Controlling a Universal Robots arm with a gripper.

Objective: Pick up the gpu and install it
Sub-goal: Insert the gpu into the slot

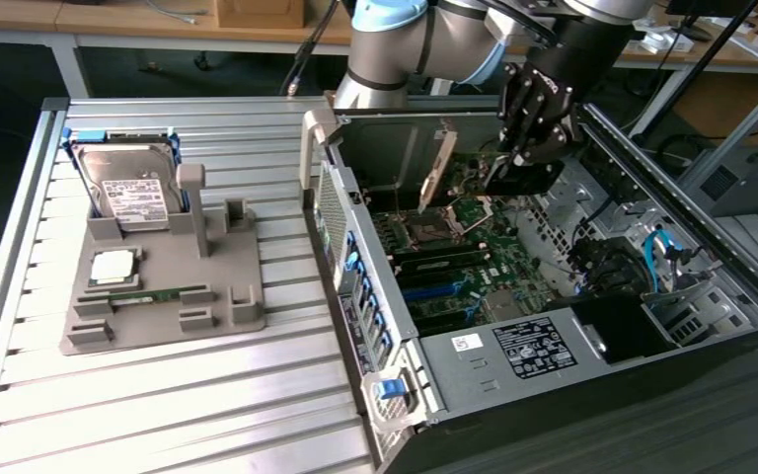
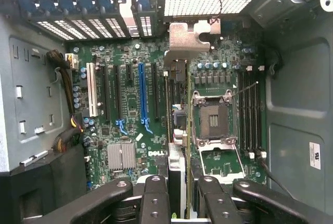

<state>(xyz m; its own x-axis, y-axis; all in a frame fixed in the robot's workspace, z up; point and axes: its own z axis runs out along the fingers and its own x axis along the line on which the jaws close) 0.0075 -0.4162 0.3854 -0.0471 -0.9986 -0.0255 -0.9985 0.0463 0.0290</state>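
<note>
Hovering inside the open computer case (image 1: pixel 352 247), over the motherboard (image 2: pixel 130 125), the gpu (image 2: pixel 176 161) hangs edge-on in the gripper (image 2: pixel 180 185), fingers (image 2: pixel 155 203) clamped on it. Installing is in hand, and seating likely needs its edge squared to an expansion slot (image 2: pixel 141 91).

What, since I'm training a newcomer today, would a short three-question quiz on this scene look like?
1. True or false: the gripper grips the graphics card edge-on above the motherboard.
2. What stands in the grey holder beside the computer case? A) hard drive B) keyboard C) screwdriver
3. Fill in: the long slot flanked by black slots is coloured ____.
Key: 1 true; 2 A; 3 blue.
</note>
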